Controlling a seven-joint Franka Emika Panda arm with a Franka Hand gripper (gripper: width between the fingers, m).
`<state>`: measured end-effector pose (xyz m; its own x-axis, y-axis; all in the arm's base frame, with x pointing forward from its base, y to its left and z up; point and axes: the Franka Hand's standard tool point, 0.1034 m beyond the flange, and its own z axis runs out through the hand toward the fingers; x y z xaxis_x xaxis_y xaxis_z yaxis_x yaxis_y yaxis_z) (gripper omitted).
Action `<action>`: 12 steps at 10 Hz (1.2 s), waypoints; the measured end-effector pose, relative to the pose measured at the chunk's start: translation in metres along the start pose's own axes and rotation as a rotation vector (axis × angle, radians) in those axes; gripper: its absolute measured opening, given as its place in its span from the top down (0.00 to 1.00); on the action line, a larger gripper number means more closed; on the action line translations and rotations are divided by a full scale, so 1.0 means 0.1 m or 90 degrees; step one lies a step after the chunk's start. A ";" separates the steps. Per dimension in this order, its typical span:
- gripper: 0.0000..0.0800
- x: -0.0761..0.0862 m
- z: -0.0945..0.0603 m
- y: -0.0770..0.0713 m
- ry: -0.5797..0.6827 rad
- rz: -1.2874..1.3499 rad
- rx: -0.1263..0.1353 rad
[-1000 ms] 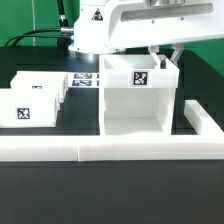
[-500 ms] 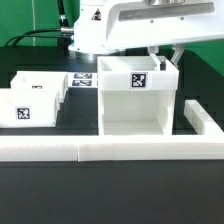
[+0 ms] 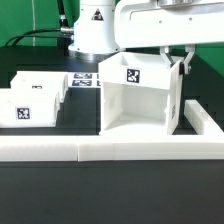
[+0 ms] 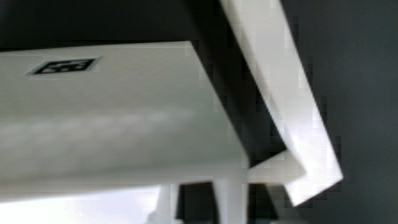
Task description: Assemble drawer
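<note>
Whereas the casing (image 3: 135, 100) faced the exterior camera square-on half a second ago, it now stands yawed, with its side wall under the gripper (image 3: 180, 66) turned into sight. The gripper has shifted with it. Jaws appear clamped on the top edge of that wall, one finger outside and one inside; I judge this a firm hold, since the casing turned with the arm. The wrist view shows a tagged outer wall (image 4: 66, 67) and the wall edge running toward the fingers, but the contact itself is not clear there.

Meaning for the task: the casing is being re-aimed, probably to set its open face for a tray. No tray is in it yet.

Edges and room: the rail (image 3: 100, 150) runs close below the gripper, along the casing's front and round its near side, so there is little slack there. The trays (image 3: 35, 100) lie well apart, across the casing from the gripper. The marker board (image 3: 85, 80) lies behind the casing, on the tray side.
</note>
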<state>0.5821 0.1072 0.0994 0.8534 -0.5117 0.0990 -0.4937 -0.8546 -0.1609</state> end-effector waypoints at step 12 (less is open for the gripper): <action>0.94 -0.01 -0.07 -0.06 -0.010 0.545 0.053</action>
<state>0.5827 0.1119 0.1071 0.1945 -0.9754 -0.1036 -0.9553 -0.1644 -0.2457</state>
